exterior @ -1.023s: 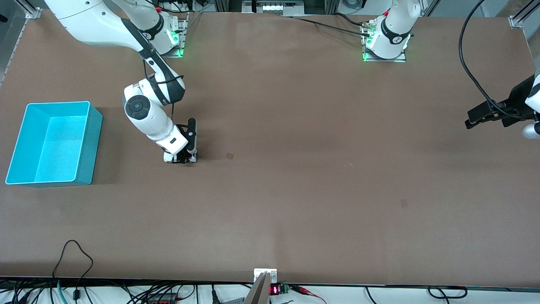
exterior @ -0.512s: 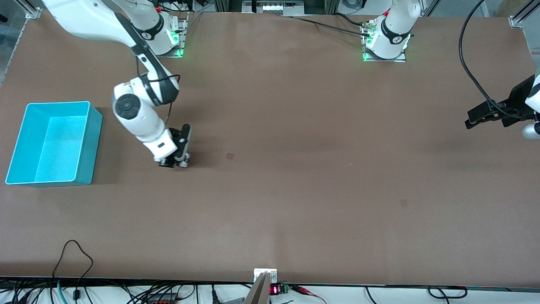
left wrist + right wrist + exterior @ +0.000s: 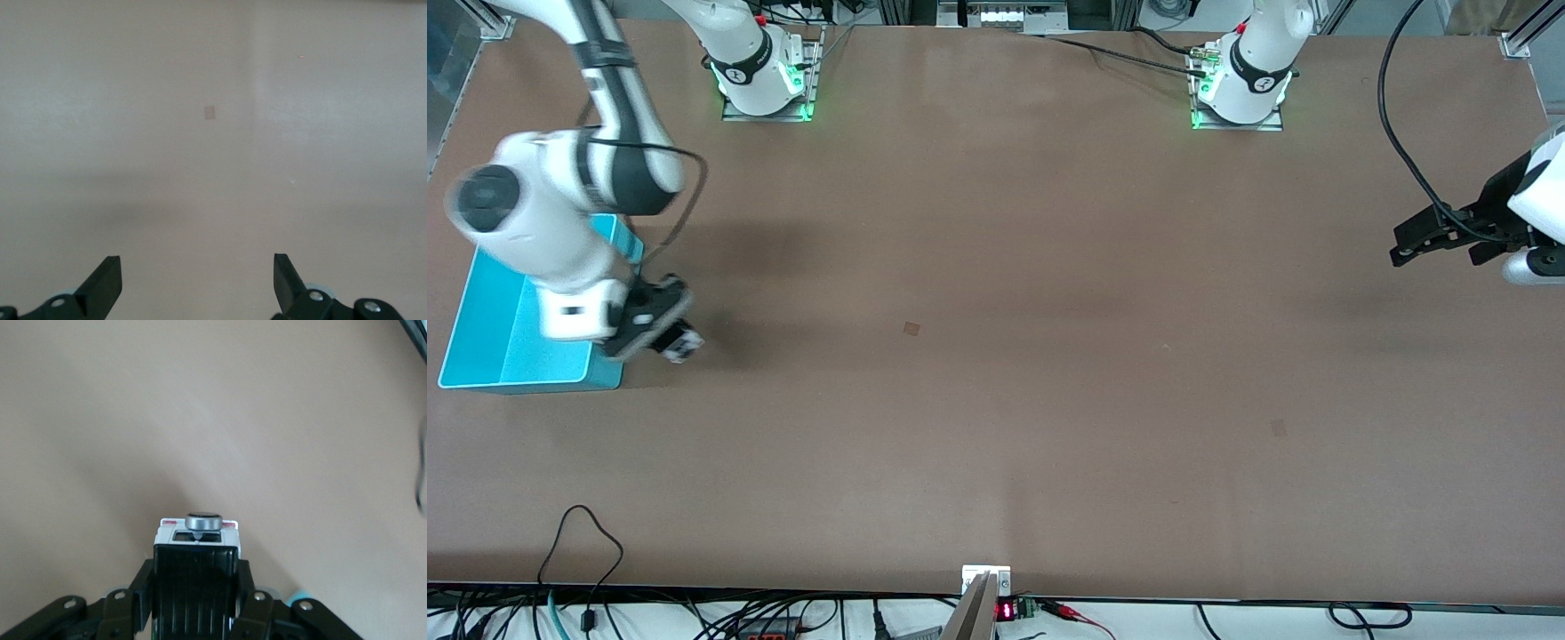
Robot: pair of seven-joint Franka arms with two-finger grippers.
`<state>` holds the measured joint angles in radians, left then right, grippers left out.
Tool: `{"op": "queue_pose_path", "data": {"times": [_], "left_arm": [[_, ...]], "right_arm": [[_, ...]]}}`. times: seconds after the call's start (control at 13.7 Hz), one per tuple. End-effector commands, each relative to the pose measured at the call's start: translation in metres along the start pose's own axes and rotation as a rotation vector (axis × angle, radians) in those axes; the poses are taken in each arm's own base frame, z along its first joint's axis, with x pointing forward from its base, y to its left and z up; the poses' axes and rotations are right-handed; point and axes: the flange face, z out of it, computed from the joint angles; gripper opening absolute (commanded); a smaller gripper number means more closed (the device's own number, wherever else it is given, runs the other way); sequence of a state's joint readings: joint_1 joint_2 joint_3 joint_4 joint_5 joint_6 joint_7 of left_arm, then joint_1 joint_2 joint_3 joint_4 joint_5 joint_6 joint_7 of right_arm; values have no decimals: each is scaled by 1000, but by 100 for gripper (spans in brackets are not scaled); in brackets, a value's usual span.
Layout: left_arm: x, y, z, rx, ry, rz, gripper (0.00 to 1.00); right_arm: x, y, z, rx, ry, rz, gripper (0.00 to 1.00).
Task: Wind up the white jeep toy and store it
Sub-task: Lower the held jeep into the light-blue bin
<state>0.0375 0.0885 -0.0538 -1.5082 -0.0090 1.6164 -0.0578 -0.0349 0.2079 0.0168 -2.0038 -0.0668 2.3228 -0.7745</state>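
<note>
My right gripper (image 3: 669, 338) is shut on the white jeep toy (image 3: 683, 344) and holds it above the table, just beside the turquoise bin (image 3: 480, 293). In the right wrist view the jeep (image 3: 197, 532) shows its black ribbed roof and a round silvery spare wheel, clamped between the fingers (image 3: 250, 607) of my right gripper (image 3: 196, 603). My left gripper (image 3: 1405, 253) is open and empty, up over the left arm's end of the table. In the left wrist view my left gripper (image 3: 197, 283) has only bare table between its fingertips.
The right arm's wrist hangs over the bin's rim (image 3: 618, 244). Small pale marks (image 3: 911, 328) lie on the brown table. Cables run along the table's edge nearest the camera.
My right arm has lifted the jeep off the table and carried it toward the turquoise bin. My left gripper has shifted only slightly.
</note>
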Motion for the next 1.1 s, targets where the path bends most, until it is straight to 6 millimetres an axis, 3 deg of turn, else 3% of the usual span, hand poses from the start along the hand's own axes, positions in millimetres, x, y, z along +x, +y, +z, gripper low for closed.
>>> {"op": "queue_pose_path", "data": {"times": [0.0, 0.15, 0.37, 0.66, 1.02], "left_arm": [[-8, -5, -5, -12, -8, -11, 100], [-8, -3, -5, -12, -8, -8, 100], [-8, -7, -5, -13, -8, -14, 100], [-8, -10, -6, -12, -8, -20, 100], [-8, -12, -4, -13, -9, -25, 100]], "right_arm": [[-57, 38, -6, 17, -43, 224, 0], [-108, 65, 3, 42, -88, 357, 0], [-148, 81, 12, 72, -128, 528, 0], [-179, 86, 28, 109, -200, 707, 0], [-216, 109, 80, 69, -201, 744, 0]]}}
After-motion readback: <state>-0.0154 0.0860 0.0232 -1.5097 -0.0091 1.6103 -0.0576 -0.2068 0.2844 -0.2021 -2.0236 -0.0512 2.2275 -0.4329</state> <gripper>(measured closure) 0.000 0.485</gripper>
